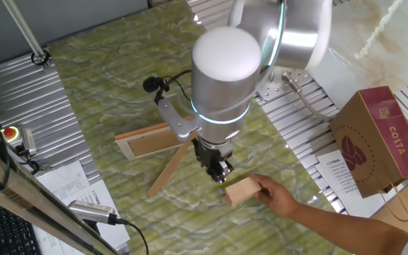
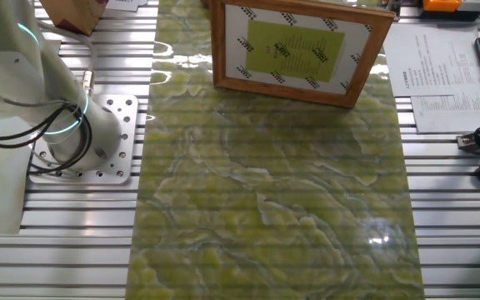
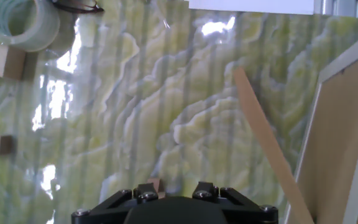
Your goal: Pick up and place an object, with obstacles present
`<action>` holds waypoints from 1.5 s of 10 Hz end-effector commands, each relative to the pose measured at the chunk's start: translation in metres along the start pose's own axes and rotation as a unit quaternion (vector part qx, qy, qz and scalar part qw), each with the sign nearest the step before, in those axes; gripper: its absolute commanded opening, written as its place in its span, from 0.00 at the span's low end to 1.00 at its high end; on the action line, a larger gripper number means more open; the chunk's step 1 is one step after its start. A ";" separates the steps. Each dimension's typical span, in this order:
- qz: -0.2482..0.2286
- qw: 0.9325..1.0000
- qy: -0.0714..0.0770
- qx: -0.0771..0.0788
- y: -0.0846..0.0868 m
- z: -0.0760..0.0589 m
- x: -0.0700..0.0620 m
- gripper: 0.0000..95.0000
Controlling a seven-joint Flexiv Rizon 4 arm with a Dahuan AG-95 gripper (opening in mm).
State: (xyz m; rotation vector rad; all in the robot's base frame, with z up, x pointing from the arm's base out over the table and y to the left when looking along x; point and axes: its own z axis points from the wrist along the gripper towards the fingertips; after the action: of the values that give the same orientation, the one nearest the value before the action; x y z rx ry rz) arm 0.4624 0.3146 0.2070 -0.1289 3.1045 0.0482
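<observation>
One fixed view: gripper [image 1: 219, 171] well above green surface [image 1: 105, 85], jaw state impossible to tell, beside a hand [image 1: 278, 195] holding wooden block [image 1: 243, 190], picture frame [image 1: 147, 140] and prop leg [image 1: 172, 164] just behind; risks striking hand or clipping leg.

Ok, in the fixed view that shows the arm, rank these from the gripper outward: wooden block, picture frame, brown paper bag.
1. Wooden block, just beside the gripper, held by a person's hand.
2. Picture frame, standing on the arm's other side; its prop leg reaches closer.
3. Brown paper bag, off the mat at the table's edge.
</observation>
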 end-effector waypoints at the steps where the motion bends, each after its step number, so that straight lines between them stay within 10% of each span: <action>1: 0.007 1.000 0.004 0.000 0.002 0.014 0.001 0.40; 5: 0.014 1.000 0.004 0.001 0.008 0.038 0.002 0.40; 8: 0.009 0.998 0.060 -0.011 0.007 0.033 0.001 0.40; 13: 0.000 0.998 0.062 -0.013 0.007 0.035 0.003 0.40; 15: 0.001 0.998 0.057 -0.014 0.007 0.061 0.001 0.40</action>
State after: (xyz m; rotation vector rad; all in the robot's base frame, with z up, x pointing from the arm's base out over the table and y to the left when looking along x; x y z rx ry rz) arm 0.4599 0.3208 0.1488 -0.1326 3.2147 0.0900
